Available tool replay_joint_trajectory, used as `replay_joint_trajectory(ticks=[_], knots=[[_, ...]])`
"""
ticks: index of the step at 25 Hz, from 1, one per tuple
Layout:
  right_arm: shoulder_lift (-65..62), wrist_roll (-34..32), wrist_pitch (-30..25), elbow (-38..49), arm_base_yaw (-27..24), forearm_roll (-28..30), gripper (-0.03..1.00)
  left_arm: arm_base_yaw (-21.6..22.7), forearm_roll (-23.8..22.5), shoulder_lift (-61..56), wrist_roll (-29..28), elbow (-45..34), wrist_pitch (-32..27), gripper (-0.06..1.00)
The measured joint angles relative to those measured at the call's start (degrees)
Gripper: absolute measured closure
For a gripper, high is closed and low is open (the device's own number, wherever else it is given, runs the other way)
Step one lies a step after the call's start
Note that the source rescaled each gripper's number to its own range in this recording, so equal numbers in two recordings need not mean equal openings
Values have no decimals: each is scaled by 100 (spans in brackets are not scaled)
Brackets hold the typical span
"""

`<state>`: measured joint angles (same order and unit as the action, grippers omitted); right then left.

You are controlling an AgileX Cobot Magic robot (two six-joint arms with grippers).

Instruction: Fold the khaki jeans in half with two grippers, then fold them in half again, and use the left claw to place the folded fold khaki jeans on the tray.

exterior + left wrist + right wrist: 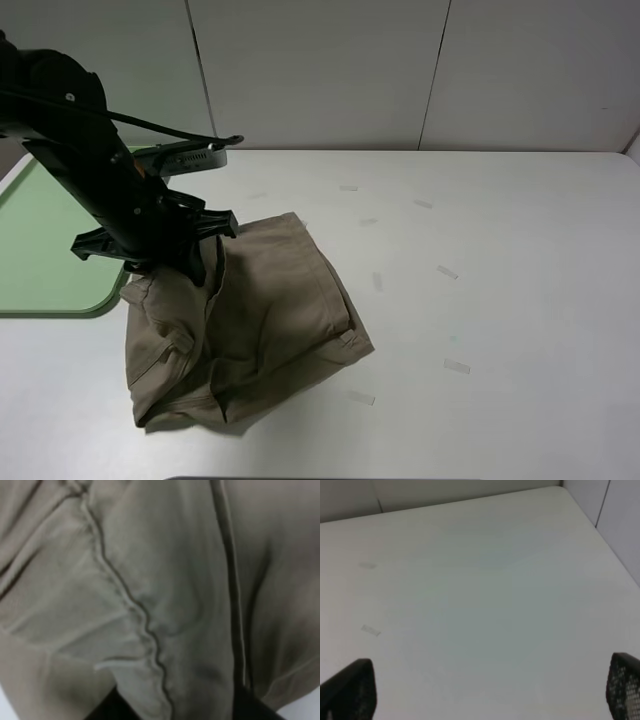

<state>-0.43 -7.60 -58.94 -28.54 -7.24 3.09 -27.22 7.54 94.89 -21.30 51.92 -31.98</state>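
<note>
Where the left gripper [200, 262] pinches, khaki jeans [270, 310] bunch.

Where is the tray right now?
In the exterior high view, the tray lies at the left edge of the table, just left of the khaki jeans.

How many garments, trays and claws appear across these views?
Garments: 1, khaki jeans
Trays: 1, green tray
Claws: 2, left claw and right claw
Total: 4
</note>
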Motion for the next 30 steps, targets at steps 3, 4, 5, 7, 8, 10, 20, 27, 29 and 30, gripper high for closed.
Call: replay_joint_trajectory(ticks=[3,4,5,7,8,10,20,27,29,30], knots=[[0,0,0,0,0,0,-3,-7,1,0,7,0,283,44],[0,0,0,0,0,0,-3,-7,12,0,7,0,356,32],[0,0,0,0,0,0,-3,-7,34,0,7,0,400,18],[0,0,0,0,0,0,-3,-7,88,0,9,0,446,3],[0,0,0,0,0,0,-3,-7,149,0,14,0,452,0],[0,0,0,0,0,0,-3,-7,239,-5,24,0,452,-3],[0,0,0,0,0,0,-3,-16,280,-547,84,5,387,-5],[0,0,0,0,0,0,-3,-16,13,-1106,-104,38,-36,-6],[0,0,0,0,0,0,-3,-16,-303,-1187,-322,38,-390,-6],[0,0,0,0,0,0,-3,-16,-474,-1193,-455,38,-558,-6]])
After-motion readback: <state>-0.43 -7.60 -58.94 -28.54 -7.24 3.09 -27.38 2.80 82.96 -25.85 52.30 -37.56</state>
